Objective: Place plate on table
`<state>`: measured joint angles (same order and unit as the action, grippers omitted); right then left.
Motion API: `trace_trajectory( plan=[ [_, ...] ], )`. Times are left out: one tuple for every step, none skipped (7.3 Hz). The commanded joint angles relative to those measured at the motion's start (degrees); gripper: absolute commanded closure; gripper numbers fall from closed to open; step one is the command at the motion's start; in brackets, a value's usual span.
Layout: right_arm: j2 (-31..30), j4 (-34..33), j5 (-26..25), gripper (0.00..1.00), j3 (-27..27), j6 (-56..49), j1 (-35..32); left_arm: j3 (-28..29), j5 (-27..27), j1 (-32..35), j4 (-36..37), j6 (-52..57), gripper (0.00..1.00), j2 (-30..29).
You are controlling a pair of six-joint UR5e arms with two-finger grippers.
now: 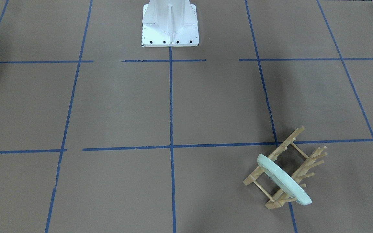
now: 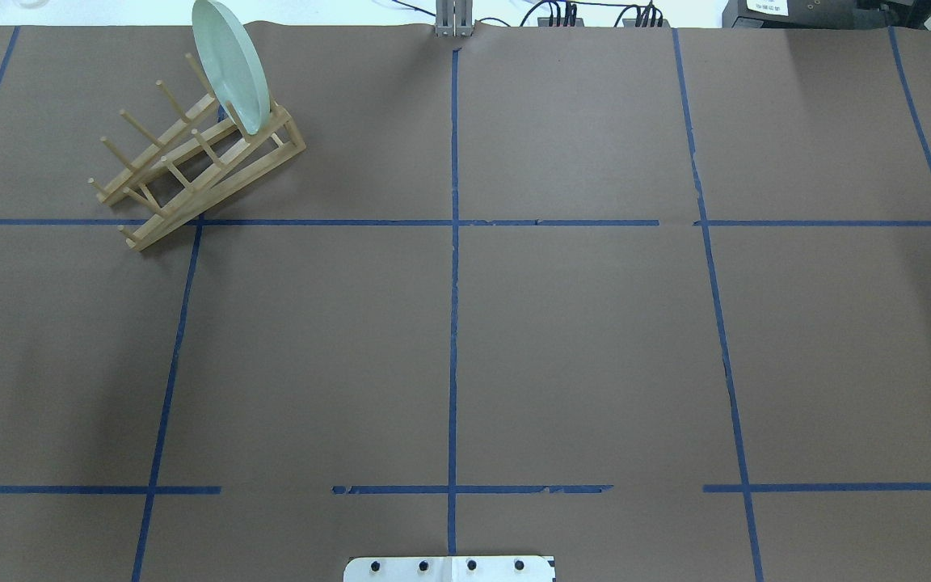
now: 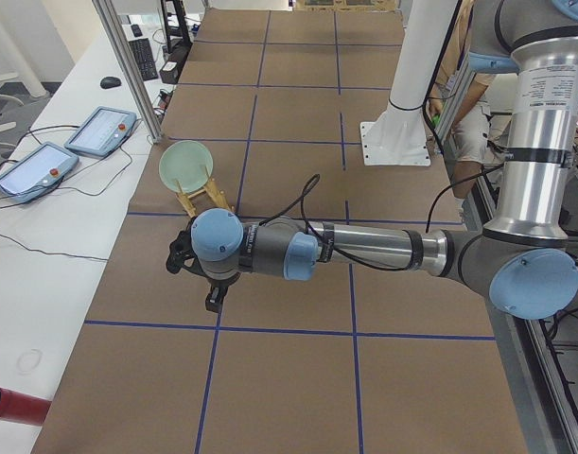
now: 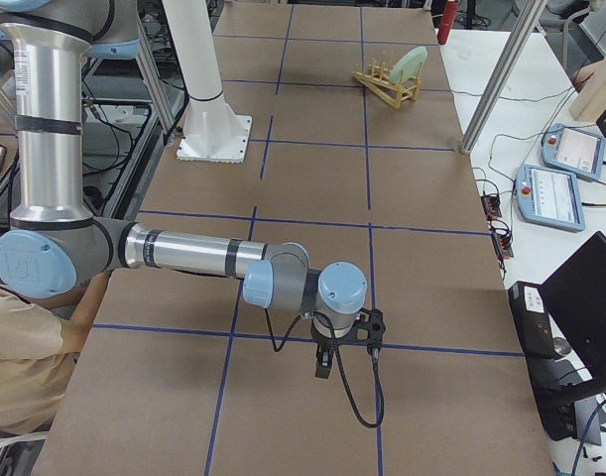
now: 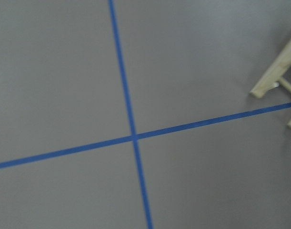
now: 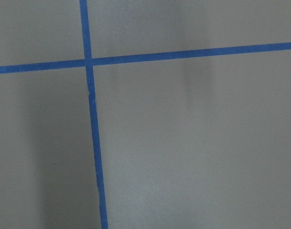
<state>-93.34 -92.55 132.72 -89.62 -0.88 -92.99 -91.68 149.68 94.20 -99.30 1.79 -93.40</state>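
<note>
Brown table (image 2: pixel 562 339), plate (image 2: pixel 230 66) upright in rack (image 2: pixel 223 188)

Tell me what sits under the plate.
The wooden rack: the plate stands tilted on edge at its end pegs. The rack rests on the table. Its rails hide the plate's lowest edge.

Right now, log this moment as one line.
plate: on edge in rack, ungripped | left end effector: above table near rack, state unclear | right end effector: far from rack, state unclear
</note>
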Motion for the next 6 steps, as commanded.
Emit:
trace_trajectory(
  plan=[
    [0.0, 0.0, 0.0, 0.00, 0.0, 0.0, 0.0, 1.2, 3.3, -5.7, -24.4, -37.5, 0.00, -2.6],
    [0.0, 0.0, 0.0, 0.00, 0.0, 0.0, 0.0, 4.5, 3.2, -8.6, -33.6, -51.2, 0.00, -6.1],
    [0.0, 0.0, 0.0, 0.00, 0.0, 0.0, 0.0, 5.6, 0.6, -14.1, -37.5, -63.5, 0.00, -11.3],
    [0.0, 0.0, 0.0, 0.00, 0.0, 0.0, 0.0, 5.5, -9.7, -19.6, -37.8, -73.4, 0.00, -16.8],
    [0.0, 0.0, 0.0, 0.00, 0.0, 0.0, 0.0, 6.1, -18.4, -25.2, -38.8, -82.7, 0.00, -21.1],
    [0.0, 0.0, 0.0, 0.00, 0.0, 0.0, 0.0, 8.8, -20.4, -25.6, -40.2, -90.8, 0.00, -24.9]
  ],
)
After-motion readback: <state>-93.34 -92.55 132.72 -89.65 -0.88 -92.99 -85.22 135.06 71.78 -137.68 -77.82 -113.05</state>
